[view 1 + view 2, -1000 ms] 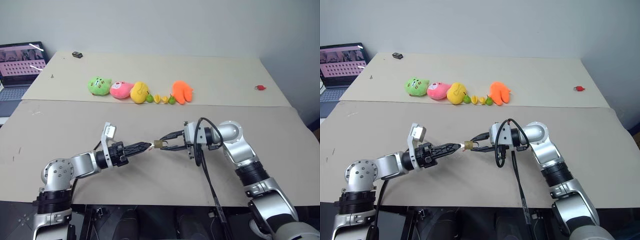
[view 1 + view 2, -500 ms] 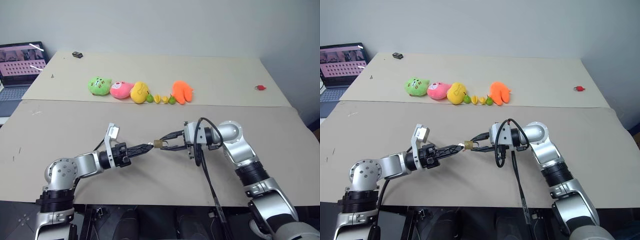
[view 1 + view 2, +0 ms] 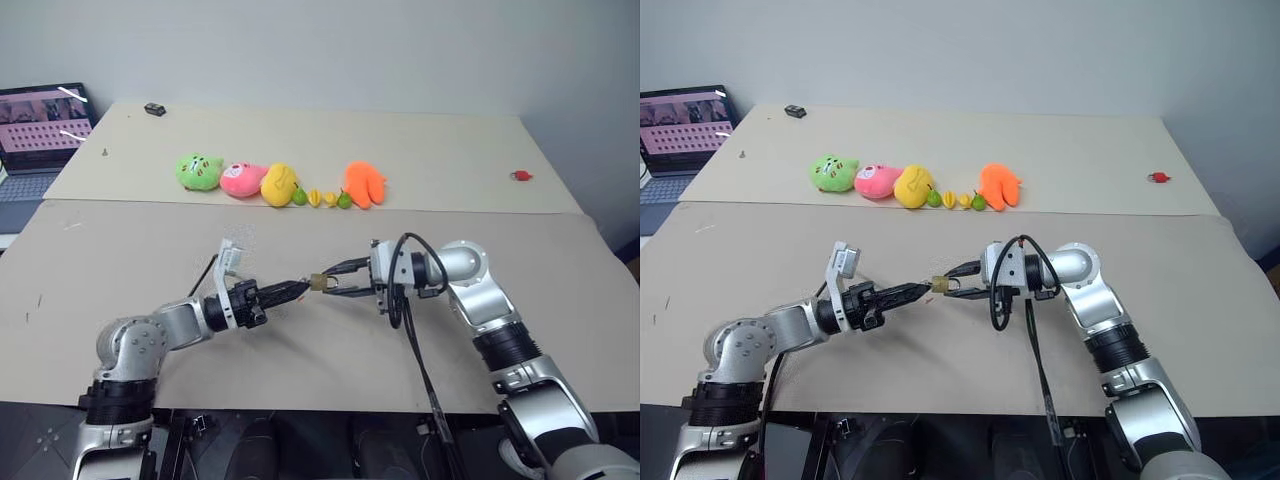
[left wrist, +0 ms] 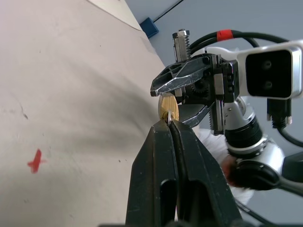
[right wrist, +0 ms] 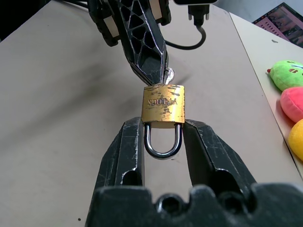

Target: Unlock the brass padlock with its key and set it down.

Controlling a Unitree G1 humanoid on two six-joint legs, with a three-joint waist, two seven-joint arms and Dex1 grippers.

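The padlock [image 5: 163,106] carries stamped lettering across its brass face. In the right wrist view it stands upside down and reads roughly "VT-LOCK", though the first letters are uncertain. A small red cross mark [image 4: 35,161] sits on the table [image 4: 71,94]. The laptop [image 3: 42,120] screen shows rows of small marks, too small to read.
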